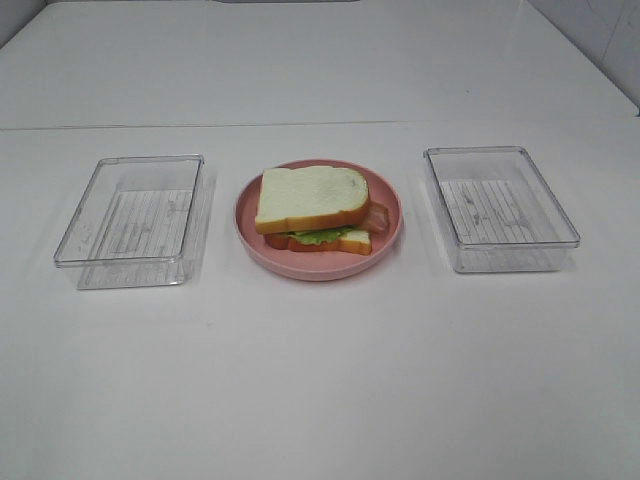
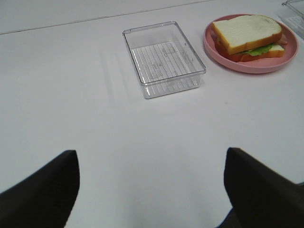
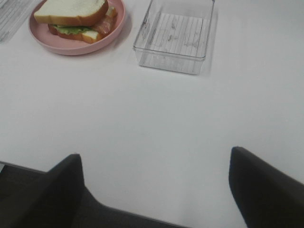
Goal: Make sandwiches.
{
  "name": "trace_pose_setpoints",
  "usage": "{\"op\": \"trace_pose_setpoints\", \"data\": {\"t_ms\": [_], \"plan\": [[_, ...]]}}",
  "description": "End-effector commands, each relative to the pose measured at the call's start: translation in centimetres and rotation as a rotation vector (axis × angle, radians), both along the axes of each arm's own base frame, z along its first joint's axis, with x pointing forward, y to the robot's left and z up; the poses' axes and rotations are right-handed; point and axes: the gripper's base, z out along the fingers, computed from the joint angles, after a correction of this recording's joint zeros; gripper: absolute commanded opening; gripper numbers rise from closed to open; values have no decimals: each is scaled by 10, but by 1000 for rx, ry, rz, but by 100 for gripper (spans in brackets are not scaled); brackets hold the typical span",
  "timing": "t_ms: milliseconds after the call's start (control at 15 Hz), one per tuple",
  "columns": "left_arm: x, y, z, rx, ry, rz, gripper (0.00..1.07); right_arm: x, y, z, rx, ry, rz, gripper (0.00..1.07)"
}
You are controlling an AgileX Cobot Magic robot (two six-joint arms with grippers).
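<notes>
One sandwich (image 1: 313, 207) sits on the round pink plate (image 1: 390, 240) at the table's middle: white bread with orange-brown crust on top, green lettuce and reddish bacon showing at its edge, another slice beneath. It also shows in the left wrist view (image 2: 248, 37) and in the right wrist view (image 3: 76, 16). No arm appears in the exterior view. My left gripper (image 2: 151, 190) is open and empty over bare table, well short of the left tray. My right gripper (image 3: 156, 190) is open and empty, near the table's front edge.
A clear plastic tray (image 1: 135, 220) stands left of the plate and another (image 1: 500, 207) right of it; both hold nothing. They show in the wrist views as well, the left tray (image 2: 163, 58) and the right tray (image 3: 175, 35). The table is white.
</notes>
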Motion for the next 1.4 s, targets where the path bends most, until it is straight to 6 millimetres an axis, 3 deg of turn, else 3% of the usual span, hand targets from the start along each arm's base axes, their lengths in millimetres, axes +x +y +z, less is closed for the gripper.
{"op": "trace_pose_setpoints", "data": {"t_ms": [67, 933, 1400], "plan": [[-3, 0, 0, -11, -29, -3, 79, -3, 0, -4, 7, -48, 23, 78], [-3, 0, 1, -11, -30, -3, 79, -4, 1, -4, 10, -49, 31, 78], [-3, -1, 1, -5, -34, 178, 79, -3, 1, -4, 7, -50, -241, 78]]}}
